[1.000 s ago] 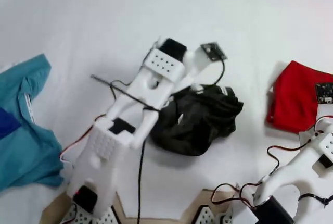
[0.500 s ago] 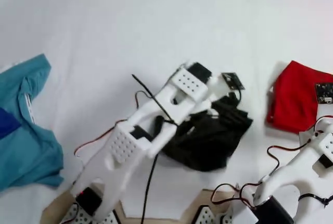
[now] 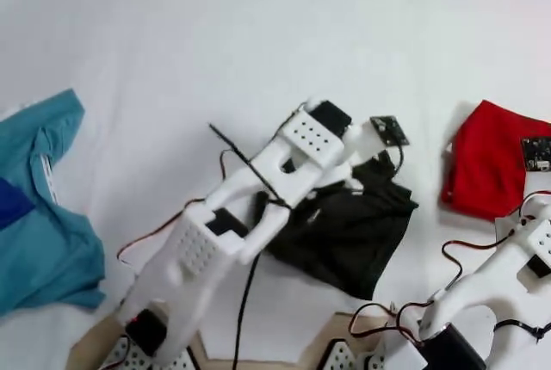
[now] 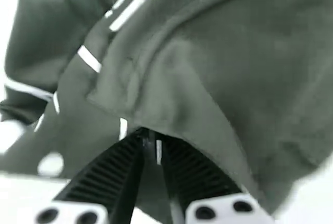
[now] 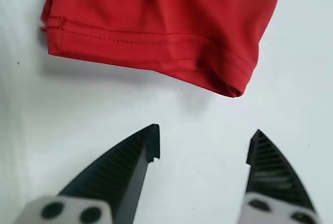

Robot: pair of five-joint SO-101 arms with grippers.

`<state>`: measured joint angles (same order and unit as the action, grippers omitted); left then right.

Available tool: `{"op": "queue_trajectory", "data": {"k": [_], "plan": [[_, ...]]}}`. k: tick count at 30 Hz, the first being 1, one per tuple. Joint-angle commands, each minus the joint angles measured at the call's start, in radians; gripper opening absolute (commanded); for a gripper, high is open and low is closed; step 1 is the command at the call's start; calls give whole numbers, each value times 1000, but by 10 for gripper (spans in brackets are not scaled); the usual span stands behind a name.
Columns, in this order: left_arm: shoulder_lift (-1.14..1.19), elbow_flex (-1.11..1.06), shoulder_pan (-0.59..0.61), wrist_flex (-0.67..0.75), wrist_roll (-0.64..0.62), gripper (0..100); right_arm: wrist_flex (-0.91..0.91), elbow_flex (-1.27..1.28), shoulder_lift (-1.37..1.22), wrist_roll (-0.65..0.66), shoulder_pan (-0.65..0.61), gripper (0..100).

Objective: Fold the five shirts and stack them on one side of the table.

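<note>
Clamped down with the left gripper (image 4: 151,141) on a fold of the black shirt (image 4: 234,67), jaws all but together, white-striped cloth bunched right over them. Over to the right gripper (image 5: 203,140): spread wide, gripping nothing, hovering above bare white table (image 5: 62,99), with the hem of the red shirt (image 5: 156,10) just beyond the tips and not touching. Pulling out to the high view and counting: three shirts, two arms. Black in the middle toward the front edge, partly under the head of the left arm (image 3: 258,189). Red at the right edge, just beside the right arm (image 3: 491,280). Teal shirt (image 3: 43,232) at the left edge, rumpled, cut off by the frame, well apart from the other two. All three lying separately on the table. Now against a second ago: swung rightward with the left arm, and dragged the black shirt along with it. A rounded heap back then, now stretched flatter and more angular, one corner pointing toward the front edge. Against half a second ago, only a small nudge further, with the cloth spread a touch more. No change for red, teal or the right arm.
</note>
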<state>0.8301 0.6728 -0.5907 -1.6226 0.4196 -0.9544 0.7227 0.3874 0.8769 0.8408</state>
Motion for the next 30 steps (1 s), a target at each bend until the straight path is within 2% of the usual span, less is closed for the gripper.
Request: {"op": "queue_trajectory", "data": {"k": [1,11,19,26,30], "plan": [[34,8,68,35,8,39,10,-35,44,8,10,283],[-40,162,-18,-146,6,39,10,-46,44,8,8,283],[-41,160,-155,-155,-28,39,10,-66,42,5,18,283],[-75,157,-219,-158,-29,39,10,-104,36,2,58,283],[-92,71,-304,-158,-29,39,12,-104,36,0,62,283]]}}
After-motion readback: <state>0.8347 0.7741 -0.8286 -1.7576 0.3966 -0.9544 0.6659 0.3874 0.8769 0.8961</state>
